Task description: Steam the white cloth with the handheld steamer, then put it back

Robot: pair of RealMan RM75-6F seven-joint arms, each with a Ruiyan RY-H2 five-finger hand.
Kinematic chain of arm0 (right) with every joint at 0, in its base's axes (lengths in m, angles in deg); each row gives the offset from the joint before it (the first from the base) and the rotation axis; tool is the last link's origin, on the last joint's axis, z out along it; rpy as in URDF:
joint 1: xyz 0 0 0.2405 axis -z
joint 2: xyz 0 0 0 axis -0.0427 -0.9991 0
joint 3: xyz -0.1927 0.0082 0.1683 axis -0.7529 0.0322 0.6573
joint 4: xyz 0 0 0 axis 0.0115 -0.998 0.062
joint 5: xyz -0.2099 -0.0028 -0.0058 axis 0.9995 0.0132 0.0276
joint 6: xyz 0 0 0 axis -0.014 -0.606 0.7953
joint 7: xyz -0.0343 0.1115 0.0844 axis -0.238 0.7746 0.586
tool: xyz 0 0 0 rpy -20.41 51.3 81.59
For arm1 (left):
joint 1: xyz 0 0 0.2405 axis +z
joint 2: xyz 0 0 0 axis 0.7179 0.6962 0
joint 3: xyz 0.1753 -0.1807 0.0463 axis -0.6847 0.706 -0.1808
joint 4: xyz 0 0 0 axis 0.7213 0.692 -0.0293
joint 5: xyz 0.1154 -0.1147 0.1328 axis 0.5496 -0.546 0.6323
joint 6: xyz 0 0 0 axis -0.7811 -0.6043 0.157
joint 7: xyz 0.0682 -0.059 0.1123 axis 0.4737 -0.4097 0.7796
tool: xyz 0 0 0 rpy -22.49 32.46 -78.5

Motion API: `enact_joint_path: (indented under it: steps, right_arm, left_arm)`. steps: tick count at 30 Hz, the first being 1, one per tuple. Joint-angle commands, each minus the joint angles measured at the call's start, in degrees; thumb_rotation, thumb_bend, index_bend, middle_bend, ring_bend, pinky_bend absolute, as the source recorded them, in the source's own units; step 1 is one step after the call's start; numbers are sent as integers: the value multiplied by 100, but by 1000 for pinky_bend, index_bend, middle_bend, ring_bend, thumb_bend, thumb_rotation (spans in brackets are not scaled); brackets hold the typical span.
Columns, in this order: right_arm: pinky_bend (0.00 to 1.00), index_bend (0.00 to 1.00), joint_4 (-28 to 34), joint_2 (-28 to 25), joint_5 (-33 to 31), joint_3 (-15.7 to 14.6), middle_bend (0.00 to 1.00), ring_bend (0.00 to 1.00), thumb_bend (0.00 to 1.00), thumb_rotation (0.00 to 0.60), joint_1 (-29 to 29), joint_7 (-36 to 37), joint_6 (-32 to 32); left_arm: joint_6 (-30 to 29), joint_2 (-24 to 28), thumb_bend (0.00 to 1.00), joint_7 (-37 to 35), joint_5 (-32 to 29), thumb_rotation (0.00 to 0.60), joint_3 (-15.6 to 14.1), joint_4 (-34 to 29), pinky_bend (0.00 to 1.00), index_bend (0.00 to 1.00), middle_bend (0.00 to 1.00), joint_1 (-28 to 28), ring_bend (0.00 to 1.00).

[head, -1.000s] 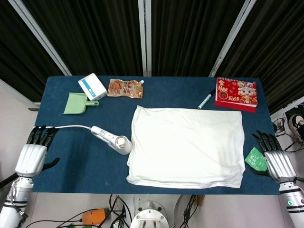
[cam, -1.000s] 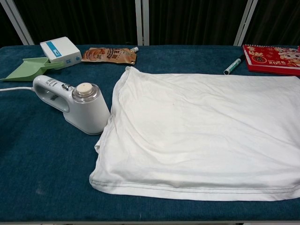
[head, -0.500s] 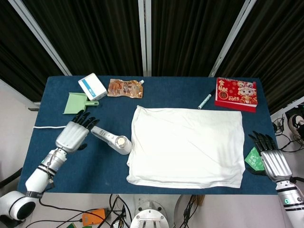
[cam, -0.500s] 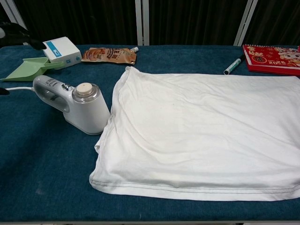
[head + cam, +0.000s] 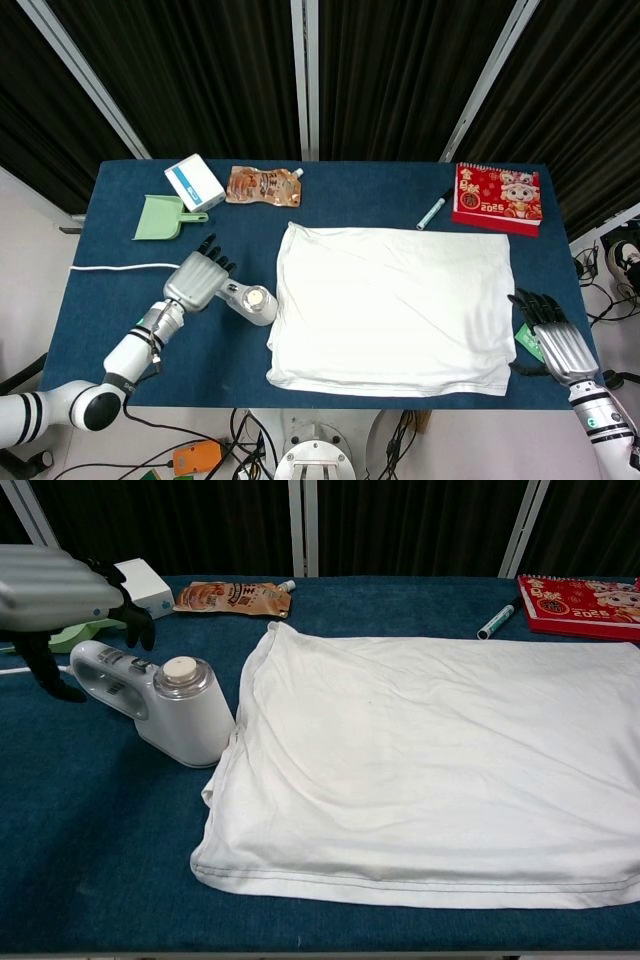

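We see the left robot hand (image 5: 199, 275) poised directly over the handle of the handheld steamer (image 5: 247, 301), its dark fingers (image 5: 212, 254) spread and pointing toward the far side of the table (image 5: 360, 205). In the chest view the same left robot hand (image 5: 55, 592) hangs just above the steamer's handle with a gap showing beneath the palm and the thumb reaching down beside the handle, so we read it as released, grasping nothing.

The handheld steamer (image 5: 160, 702) rests on the blue table, its round head just beside the left edge of the white cloth (image 5: 395, 308), and its white cord (image 5: 115, 267) trails off toward the table's left edge. The white cloth (image 5: 430, 770) lies spread flat across the middle and right of the table.

At the near right corner we find the right robot hand (image 5: 556, 338), fingers apart and holding nothing, partly over a small green packet (image 5: 528, 343) just beside the cloth's right edge.

Along the far side sit a green dustpan (image 5: 160, 218), a white and blue box (image 5: 194, 181), an orange pouch (image 5: 263, 185), a marker pen (image 5: 432, 212) and a red calendar (image 5: 497, 198), all well apart from the steamer except the dustpan, which lies near the left robot hand.
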Motion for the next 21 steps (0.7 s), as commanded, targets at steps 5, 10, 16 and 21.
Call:
enact_joint_path:
  steps: [5,10,16,21]
  right_arm:
    - [63,0,-19,30,-33,-26,20,0,54,600,-25,-3,81]
    - [62,0,-22,33,-63,-35,20,0,54,600,-21,1,94]
    - [62,0,-42,49,-94,-49,20,0,54,600,-10,17,109]
    - [63,0,-65,65,-118,-56,20,0,55,600,-2,33,116]
  left_arm:
    - [-59,-265,105,371,-561,600,-251,124,0,332,367,-462,244]
    - [-113,-357,105,530,-870,600,-379,206,0,369,417,-700,286]
    - [-122,-416,106,507,-1170,600,-492,295,0,403,482,-912,361]
    - [-42,-437,109,342,-1305,600,-583,347,0,427,510,-1044,388]
